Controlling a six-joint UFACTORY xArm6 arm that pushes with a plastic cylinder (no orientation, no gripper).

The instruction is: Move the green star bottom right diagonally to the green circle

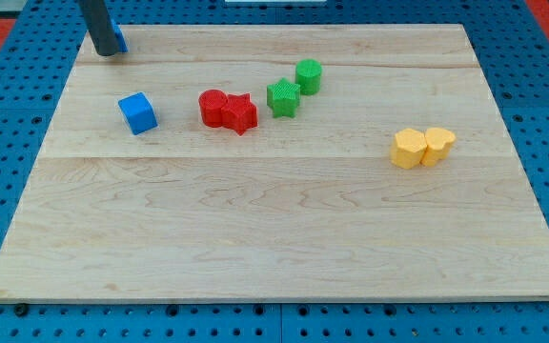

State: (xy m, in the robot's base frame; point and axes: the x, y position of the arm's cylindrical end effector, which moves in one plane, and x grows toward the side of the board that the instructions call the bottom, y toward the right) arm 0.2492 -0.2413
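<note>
- My tip [109, 51] rests at the board's [255, 238] top-left corner; it is a bare rod, with no claw to open or grip.
- A blue cube [137, 112] lies below it.
- Two red blocks [227, 110] touch at centre.
- The green star [282, 97] lies well right of my tip, touching the green circle [309, 75] at its lower left.
- Two yellow blocks [422, 147] touch at far right.

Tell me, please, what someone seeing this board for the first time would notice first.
Probably the bright blocks in the board's upper half: a red pair touching near the centre, with the green star just right of it and the green circle against the star's upper right. A yellow pair sits alone at the view's right, a blue cube at the left. My tip rests far off in the top left corner, against a small blue block.
</note>
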